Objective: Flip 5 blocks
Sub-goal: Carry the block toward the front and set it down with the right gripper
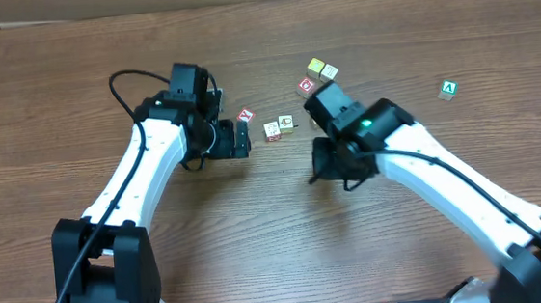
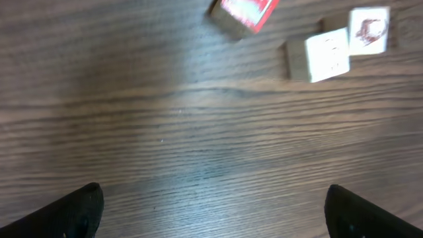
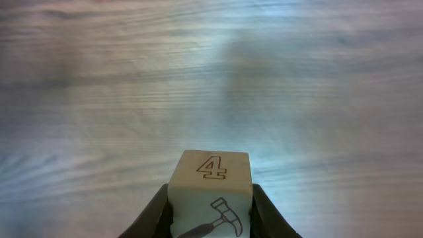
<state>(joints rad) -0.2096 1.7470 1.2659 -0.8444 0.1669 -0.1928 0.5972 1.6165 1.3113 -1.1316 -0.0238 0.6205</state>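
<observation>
block (image 3: 211,175) flipping is the step in hand: the right tool (image 3: 211,213) is closed narrow on one block, which seems raised off the tabletop (image 3: 198,79); the block's upper face reads "4" and the face below it shows a hammer drawing; the next move, i judge, calls for a wrist roll to bring another face up, then a soft set-down; the left tool (image 2: 215,213) stands wide and empty; ahead of its tips lie a red-faced block (image 2: 243,13) and two pale blocks (image 2: 320,56) just beside each other.
</observation>
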